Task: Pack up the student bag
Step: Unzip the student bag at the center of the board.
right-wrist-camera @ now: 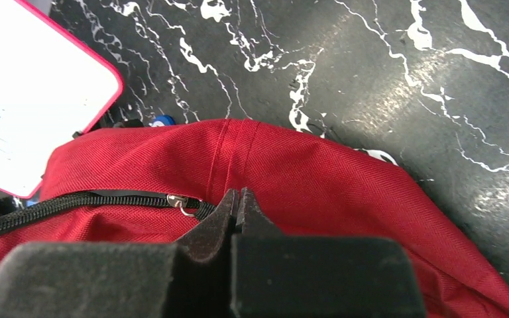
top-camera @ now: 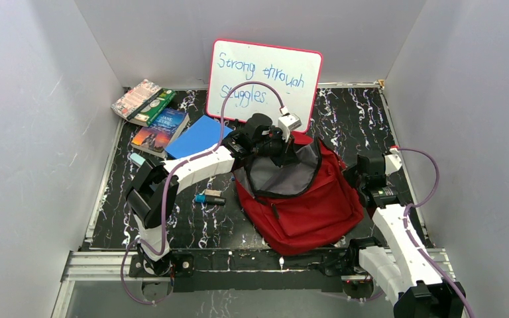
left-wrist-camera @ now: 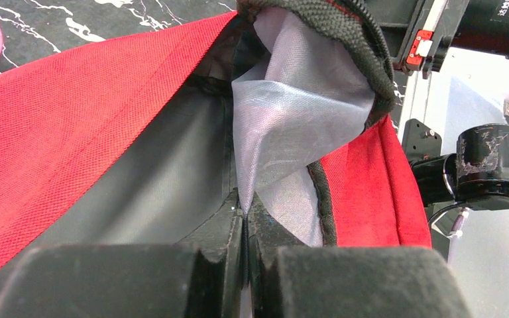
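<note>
Backpack first: the student bag [top-camera: 305, 205] lies flat in the middle of the top view, mouth toward the whiteboard [top-camera: 265, 73] at the upper centre, grey lining [top-camera: 282, 175] showing. Left gripper [left-wrist-camera: 245, 222] is clamped on a fold of that lining right at the rim of the opening. Right gripper [right-wrist-camera: 238, 199] has its jaws closed too, tips pressed to the red fabric just beside the zipper pull [right-wrist-camera: 183, 201], on the bag's right edge. My read: the step in hand is holding the mouth open so stuff can go in. To do it well I'd lift the lining up and away from the red shell instead of dragging it sideways, and brace the right side so the opening gapes rather than the whole bag sliding on the table [top-camera: 364, 112]. Thin lining, so go easy on the tension. Likely cargo sits in the upper left: the stack of books [top-camera: 152, 109], the blue folder [top-camera: 199, 136], then lower down a small marker-like thing [top-camera: 210, 198]. Hard to make out: how deep the compartment goes, since the left wrist view gives only a dark wedge at the left of the frame; the bag's far rim, hidden behind the left arm; whether the right fingertips actually pinch any fabric or just touch it; and what that little item really is, too small to say.
</note>
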Tool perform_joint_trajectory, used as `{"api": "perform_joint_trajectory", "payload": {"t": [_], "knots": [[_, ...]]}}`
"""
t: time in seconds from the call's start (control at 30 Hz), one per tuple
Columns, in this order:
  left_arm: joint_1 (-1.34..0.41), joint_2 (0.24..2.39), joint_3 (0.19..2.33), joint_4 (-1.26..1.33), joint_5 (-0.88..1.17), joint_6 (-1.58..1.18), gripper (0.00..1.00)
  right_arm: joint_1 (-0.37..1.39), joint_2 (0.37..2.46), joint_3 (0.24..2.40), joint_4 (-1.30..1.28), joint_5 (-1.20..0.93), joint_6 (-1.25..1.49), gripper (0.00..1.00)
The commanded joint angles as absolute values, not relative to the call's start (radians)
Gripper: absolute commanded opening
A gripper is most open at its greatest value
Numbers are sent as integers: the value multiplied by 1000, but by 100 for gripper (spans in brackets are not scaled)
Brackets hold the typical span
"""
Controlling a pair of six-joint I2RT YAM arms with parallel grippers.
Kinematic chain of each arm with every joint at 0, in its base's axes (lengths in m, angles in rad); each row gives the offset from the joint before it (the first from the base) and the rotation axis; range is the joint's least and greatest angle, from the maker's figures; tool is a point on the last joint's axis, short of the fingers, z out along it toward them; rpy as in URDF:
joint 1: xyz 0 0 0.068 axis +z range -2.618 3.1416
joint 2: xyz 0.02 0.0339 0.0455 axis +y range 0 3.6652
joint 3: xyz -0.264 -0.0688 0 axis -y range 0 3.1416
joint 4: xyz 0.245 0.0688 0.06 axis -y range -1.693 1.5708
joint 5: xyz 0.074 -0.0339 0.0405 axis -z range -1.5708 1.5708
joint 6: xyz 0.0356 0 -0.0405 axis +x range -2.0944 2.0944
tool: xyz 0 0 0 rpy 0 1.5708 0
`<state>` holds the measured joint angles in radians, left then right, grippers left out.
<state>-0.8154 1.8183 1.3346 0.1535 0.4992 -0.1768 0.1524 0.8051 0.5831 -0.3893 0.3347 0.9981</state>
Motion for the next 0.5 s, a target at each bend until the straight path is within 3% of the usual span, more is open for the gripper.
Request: {"api": "perform_joint_trajectory", "payload": {"t": [0.0, 0.27, 0.47], "knots": [[-800, 1769, 1351, 172, 469, -175, 0, 151, 787, 627, -501, 373, 935, 0], [-800, 1769, 1352, 170, 471, -176, 0, 151, 728, 601, -579, 418, 922, 0], [-799, 1767, 1376, 172, 519, -195, 0, 150, 760, 655, -469, 450, 860, 0]]}}
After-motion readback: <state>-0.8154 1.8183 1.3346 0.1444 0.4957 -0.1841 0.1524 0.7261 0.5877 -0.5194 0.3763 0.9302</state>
